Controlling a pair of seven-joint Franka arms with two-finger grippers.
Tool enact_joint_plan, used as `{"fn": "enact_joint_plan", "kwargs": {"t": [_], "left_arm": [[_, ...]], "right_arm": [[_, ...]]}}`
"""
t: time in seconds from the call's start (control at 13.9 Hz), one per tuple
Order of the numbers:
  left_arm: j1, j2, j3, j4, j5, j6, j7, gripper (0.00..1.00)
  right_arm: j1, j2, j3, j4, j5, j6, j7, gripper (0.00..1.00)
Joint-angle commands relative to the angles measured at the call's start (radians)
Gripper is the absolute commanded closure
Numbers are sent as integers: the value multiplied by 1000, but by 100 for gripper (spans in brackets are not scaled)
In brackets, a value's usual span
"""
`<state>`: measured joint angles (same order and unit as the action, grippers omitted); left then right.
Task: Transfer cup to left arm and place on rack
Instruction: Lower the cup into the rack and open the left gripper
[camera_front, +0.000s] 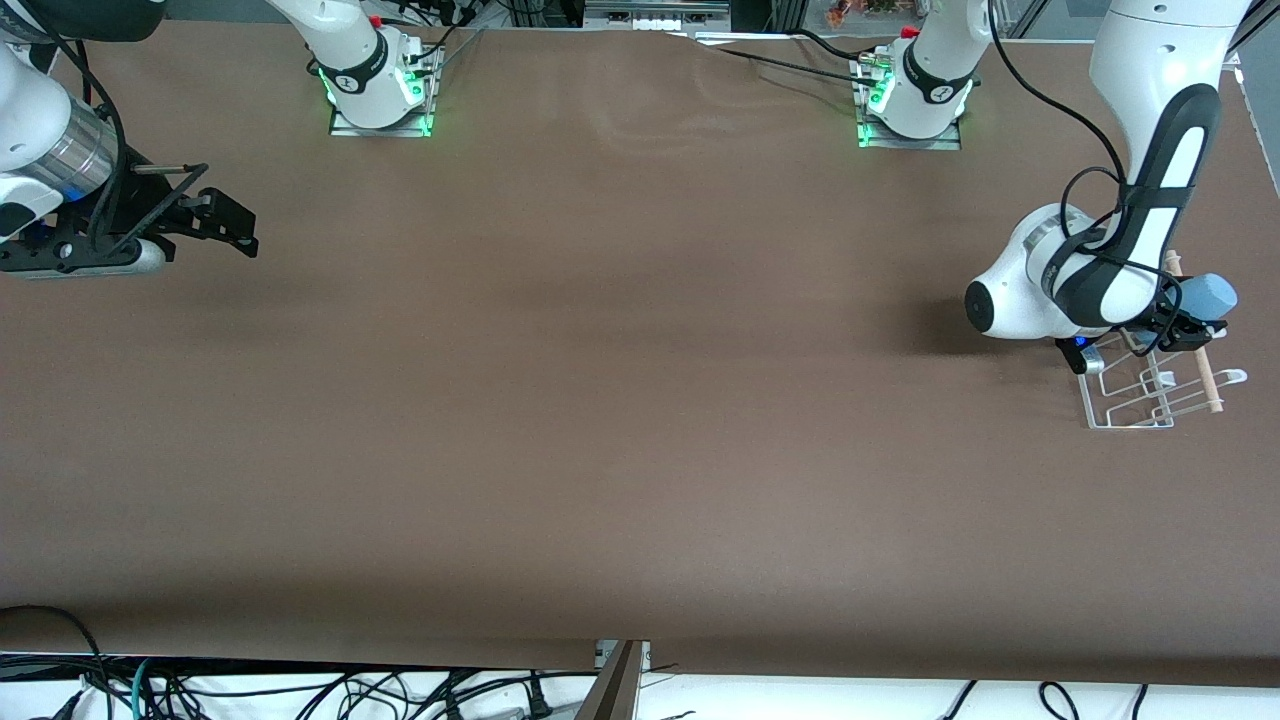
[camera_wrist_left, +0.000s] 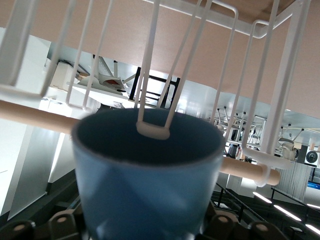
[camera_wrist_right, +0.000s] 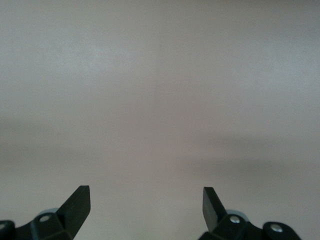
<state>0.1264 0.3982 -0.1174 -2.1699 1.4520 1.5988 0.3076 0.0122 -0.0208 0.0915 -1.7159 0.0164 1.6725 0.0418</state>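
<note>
The right tool (camera_front: 235, 225) hangs over the brown table (camera_front: 600, 400) at the right arm's end, its fingers (camera_wrist_right: 79, 204) spread wide and holding nothing; that arm waits. At the left arm's end, the left tool (camera_front: 1195, 328) is over the white wire rack (camera_front: 1130, 395). The blue cup (camera_front: 1210, 296) lies tilted between its fingers, mouth over a rack loop beside the wooden rod (camera_front: 1205, 375). Whether the tool grips the cup, I cannot tell.

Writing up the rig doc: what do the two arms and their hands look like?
Both arms are white with glossy rounded shells and black joint bands. The left arm has a black inlay panel on one link and a looping black cable. The right arm shows a silver ribbed wrist section. Each base glows green. The left hand and right hand are black with two fingers.
</note>
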Motion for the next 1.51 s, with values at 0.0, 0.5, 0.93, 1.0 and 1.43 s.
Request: {"fn": "enact_joint_plan", "kwargs": {"t": [0.0,0.5,0.93,1.0,1.43], "left_arm": [[3,-6,-7,4,28,-2,-16,0],[-11,-32,-10,128,-159,-8,-16,0],[-91,-32,-11,434,-693,-201,-39,0],[-103,-33,-11,488,-793,-235,-50,0],[-244,-25,-18,806,-1099,-289,-114,0]], "right_arm": [[-8,2,11,21,-9,-20,-14,1],[-8,5,10,25,-7,-20,-13,1],[-8,7,10,27,-7,-19,-13,1],[-8,7,10,27,-7,-19,-13,1],[-8,7,10,27,-7,-19,-14,1]]}}
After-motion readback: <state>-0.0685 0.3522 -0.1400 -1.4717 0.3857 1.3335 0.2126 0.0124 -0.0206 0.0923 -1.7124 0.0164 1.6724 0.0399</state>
